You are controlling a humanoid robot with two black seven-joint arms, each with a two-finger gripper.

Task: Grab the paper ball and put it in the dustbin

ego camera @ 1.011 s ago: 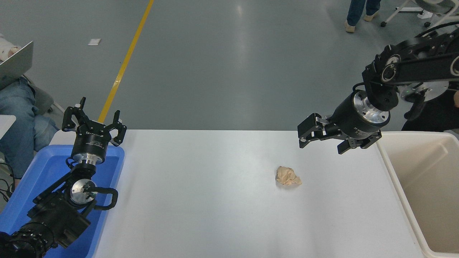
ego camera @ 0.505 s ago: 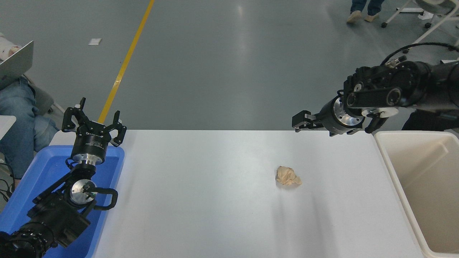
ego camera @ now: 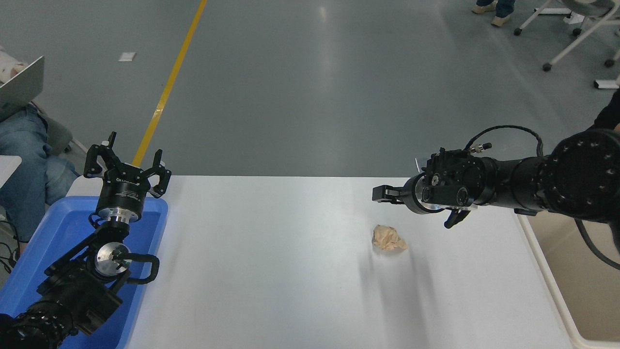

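Note:
The paper ball [ego camera: 389, 238], a small light-tan crumpled wad, lies on the white table [ego camera: 271, 271] right of centre. My right gripper [ego camera: 377, 194] hangs above the table just behind the ball and a little to its right, pointing left and seen edge-on, not touching it. The right arm reaches in from the right edge and crosses over the far end of the cream dustbin [ego camera: 545, 276], which stands at the table's right side. My left gripper [ego camera: 127, 162] is parked open at the left, with nothing in it.
A shallow blue tray [ego camera: 29, 271] sits under the left arm at the table's left end. A seated person [ego camera: 19, 160] with a laptop is at the far left. Wheeled chair legs [ego camera: 576, 34] and a person's feet [ego camera: 491, 12] are on the floor beyond.
The right arm has swung down and leftward from above the dustbin's far corner, turning until its gripper points left, low behind the ball. The ball and the left arm have not moved.

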